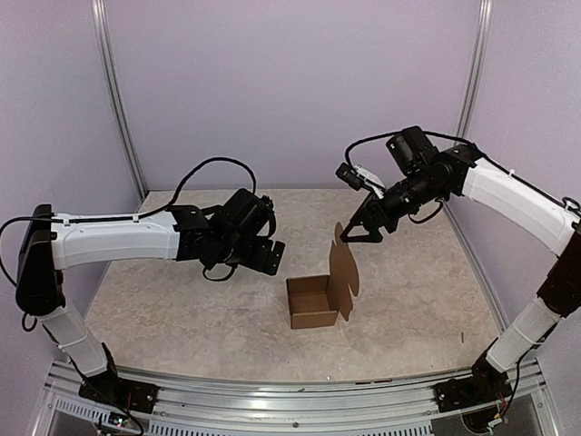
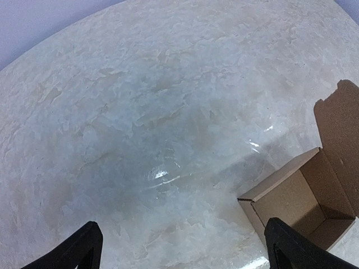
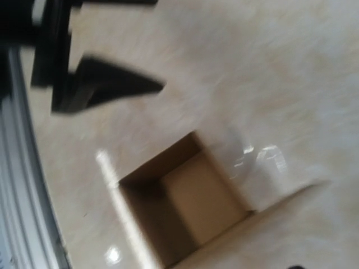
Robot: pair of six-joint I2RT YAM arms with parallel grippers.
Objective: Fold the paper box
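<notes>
The paper box [image 1: 312, 303] is a small brown cardboard box standing open-topped at the table's middle. Its lid flap [image 1: 345, 269] stands upright on the right side. My left gripper [image 1: 270, 256] hovers left of the box and is open and empty. In the left wrist view its fingers [image 2: 84, 246] are spread wide, with the box [image 2: 297, 196] at the right edge. My right gripper [image 1: 360, 238] is open just above and right of the lid's top edge. The blurred right wrist view looks down into the box [image 3: 196, 207]; its own fingers are out of frame.
The marble-patterned tabletop [image 1: 182, 309] has pale walls behind and at both sides, and a metal rail [image 1: 290, 386] along the near edge. The left arm's gripper shows as a dark shape [image 3: 101, 84] in the right wrist view.
</notes>
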